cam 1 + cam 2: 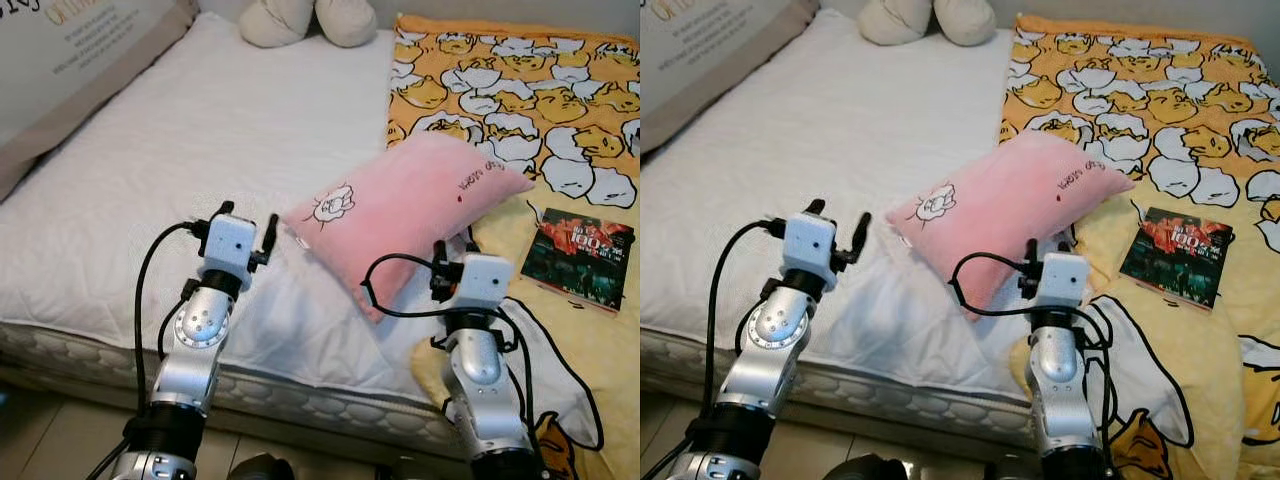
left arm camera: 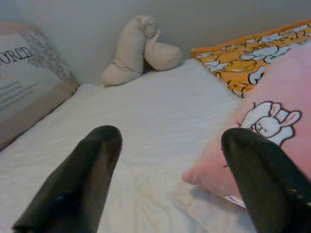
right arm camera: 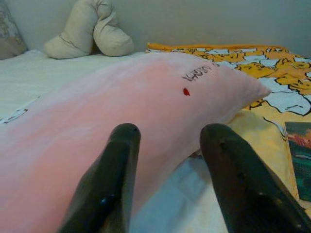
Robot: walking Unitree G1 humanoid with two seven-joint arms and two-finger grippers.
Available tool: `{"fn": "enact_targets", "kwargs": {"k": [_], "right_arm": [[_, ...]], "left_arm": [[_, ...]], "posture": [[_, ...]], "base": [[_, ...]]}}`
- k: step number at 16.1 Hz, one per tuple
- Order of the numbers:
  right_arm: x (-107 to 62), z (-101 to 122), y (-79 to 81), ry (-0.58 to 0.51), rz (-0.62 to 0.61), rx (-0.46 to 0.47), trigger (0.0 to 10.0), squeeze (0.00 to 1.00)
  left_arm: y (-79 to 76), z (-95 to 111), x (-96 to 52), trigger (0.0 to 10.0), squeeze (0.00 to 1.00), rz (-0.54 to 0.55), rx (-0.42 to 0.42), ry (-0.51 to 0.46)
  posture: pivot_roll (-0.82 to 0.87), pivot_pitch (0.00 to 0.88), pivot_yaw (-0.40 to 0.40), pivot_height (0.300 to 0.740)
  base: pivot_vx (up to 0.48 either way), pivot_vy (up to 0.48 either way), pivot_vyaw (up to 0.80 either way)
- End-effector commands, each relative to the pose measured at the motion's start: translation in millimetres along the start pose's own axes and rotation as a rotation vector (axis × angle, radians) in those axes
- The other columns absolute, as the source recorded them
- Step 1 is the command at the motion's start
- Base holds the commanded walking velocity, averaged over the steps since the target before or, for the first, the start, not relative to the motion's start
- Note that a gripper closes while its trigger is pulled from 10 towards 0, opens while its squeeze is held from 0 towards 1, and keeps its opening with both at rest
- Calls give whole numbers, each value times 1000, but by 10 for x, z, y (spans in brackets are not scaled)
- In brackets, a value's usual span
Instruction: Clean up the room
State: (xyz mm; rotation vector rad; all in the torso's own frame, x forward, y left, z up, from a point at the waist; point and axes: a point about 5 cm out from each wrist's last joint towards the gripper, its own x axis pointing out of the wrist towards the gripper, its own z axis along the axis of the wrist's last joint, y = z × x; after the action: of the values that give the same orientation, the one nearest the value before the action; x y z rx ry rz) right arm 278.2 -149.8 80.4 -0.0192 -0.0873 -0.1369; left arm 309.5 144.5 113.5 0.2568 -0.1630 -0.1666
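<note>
A: We have both arms out over the bed [image 1: 150, 150]. Our left gripper [image 1: 246, 228] has its fingers spread wide, holding nothing, just beside the rabbit corner of the pink pillow [image 1: 400, 205]. Our right gripper [image 1: 1045, 247] is also spread and empty, at the pillow's near edge.

B: The pillow lies slantwise, half on the white mattress pad, half on the yellow blanket [image 1: 520, 100]. What worries us here?

A: The pillow is soft and plump. If we pinch only a corner, it will likely sag and slip free, or drag across the bedding. And if our right fingers close low, they may catch the blanket or the white sheet under it and pull that up too.

B: What else is nearby?

A: A book [image 1: 580, 258] rests on the blanket, near the pillow's right end; a careless swing could knock it. A cream plush toy [image 1: 305, 20] sits at the head, well apart, and a big printed cushion [image 1: 70, 50] leans at the left. The black cables on our wrists could snag as well.
</note>
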Motion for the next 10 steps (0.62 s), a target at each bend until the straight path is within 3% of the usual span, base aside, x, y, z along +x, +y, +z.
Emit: {"fn": "enact_targets", "kwargs": {"k": [1, 4, 6, 7, 8, 9, 10], "right_arm": [[15, 1, -16, -15, -14, 1, 10000, 1000], [21, 26, 27, -21, 21, 23, 10000, 1000], [16, -10, 137, 16, 120, 43, 10000, 1000], [17, -11, 189, 19, 160, 43, 10000, 0], [17, -25, 238, 45, 197, 78, 10000, 0], [-6, -47, 371, 89, 308, 132, 10000, 0], [-38, -96, 476, 138, 401, 156, 10000, 0]], "left_arm": [[-9, 15, 40, 10000, 1000, -22, -2, -2], [-20, 54, 75, 10000, 1000, -38, -13, -18], [-19, 55, 71, 10000, 1000, -30, -39, -9], [-18, 58, 73, 10000, 1000, -32, -51, -7], [-2, 61, 79, 10000, 953, -23, -61, -2], [41, 68, 93, 10000, 0, -5, -84, 4], [93, 53, 104, 10000, 0, 13, -99, 18]], "posture": [[-94, 26, 67, 740], [-98, 27, 69, 740], [-95, 28, 68, 740], [-91, 29, 65, 740], [-88, 27, 65, 740], [-85, 26, 64, 740], [-79, 22, 66, 740]], "base": [[0, 0, 0], [0, 0, 0], [0, 0, 0], [0, 0, 0], [0, 0, 0], [0, 0, 0], [0, 0, 0]]}}
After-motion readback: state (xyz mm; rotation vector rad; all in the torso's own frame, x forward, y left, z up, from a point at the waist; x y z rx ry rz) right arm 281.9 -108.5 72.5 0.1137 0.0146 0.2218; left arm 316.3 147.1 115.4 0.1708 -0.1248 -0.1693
